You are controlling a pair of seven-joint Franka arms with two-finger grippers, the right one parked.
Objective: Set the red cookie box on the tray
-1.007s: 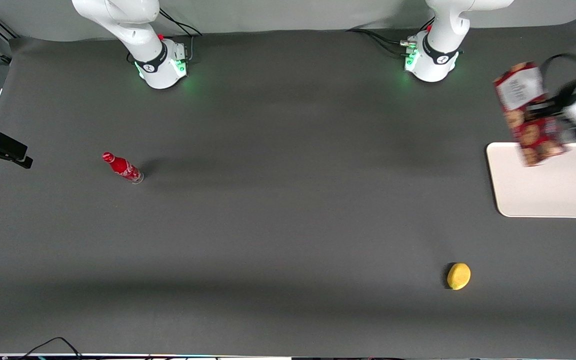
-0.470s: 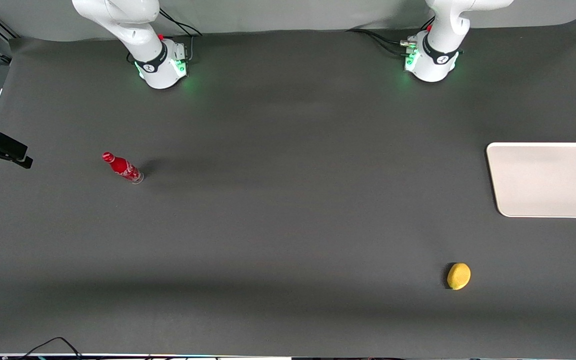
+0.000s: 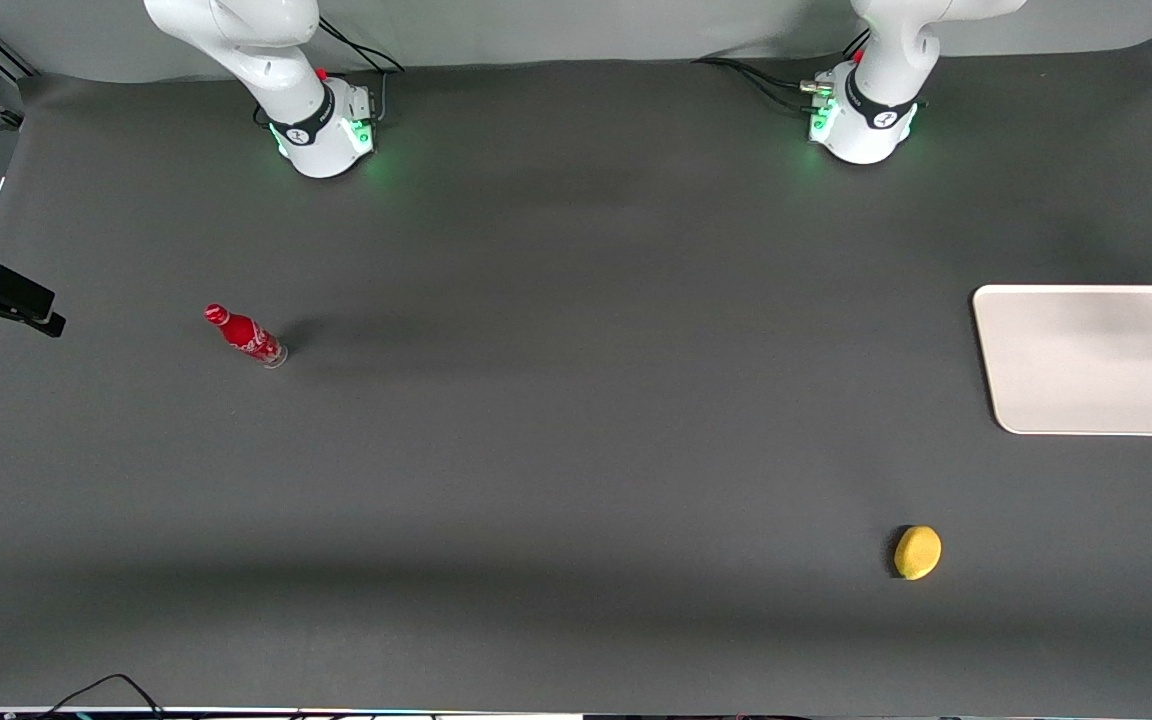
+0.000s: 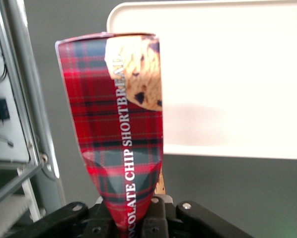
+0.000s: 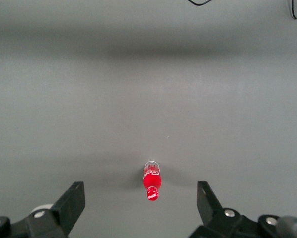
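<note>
The gripper [image 4: 133,225] is holding the red cookie box [image 4: 119,134] aloft, clamped midway along one long side, so the carton is hanging above the table just beside the tray [image 4: 228,74], not yet on it. In the front view the cream tray [image 3: 1096,400] is lying bare.

The cookie box [image 4: 121,144] is showing a dark-red plaid crossed with dark green and black bands, white lettering down its edge, and a tan cookie picture with dark chips. The black gripper [image 4: 138,223] is pinching its middle. The tray [image 3: 1096,360] is showing cream-white on the dark grey table [image 3: 576,450]. The small bottle [image 3: 244,335] is showing bright red, and a lemon [image 3: 917,552] is glowing yellow
</note>
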